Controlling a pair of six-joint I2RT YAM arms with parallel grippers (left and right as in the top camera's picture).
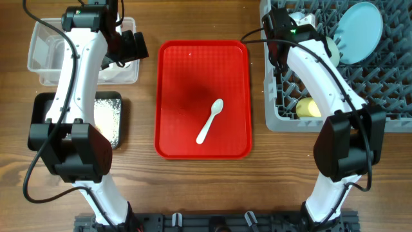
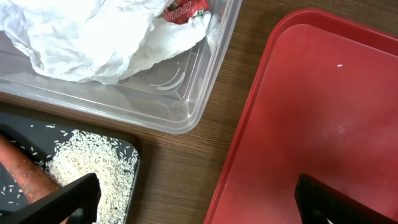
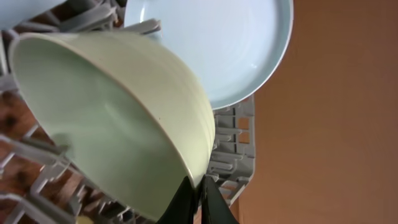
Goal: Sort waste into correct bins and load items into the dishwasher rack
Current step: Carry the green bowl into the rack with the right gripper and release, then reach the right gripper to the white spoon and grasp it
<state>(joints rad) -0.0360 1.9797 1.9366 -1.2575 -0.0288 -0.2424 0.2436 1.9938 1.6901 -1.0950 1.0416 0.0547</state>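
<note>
Right pincer (image 3: 200,198) closed on rim of pale-green bowl (image 3: 106,106). Bowl tilted in dishwasher rack (image 3: 233,134), just beside light-blue plate (image 3: 217,43). Risk: bowl tipped or plate knocked if released unseated. Bowl smooth, glossy. Left pincer (image 2: 199,200) wide open, nothing held, above table.
</note>
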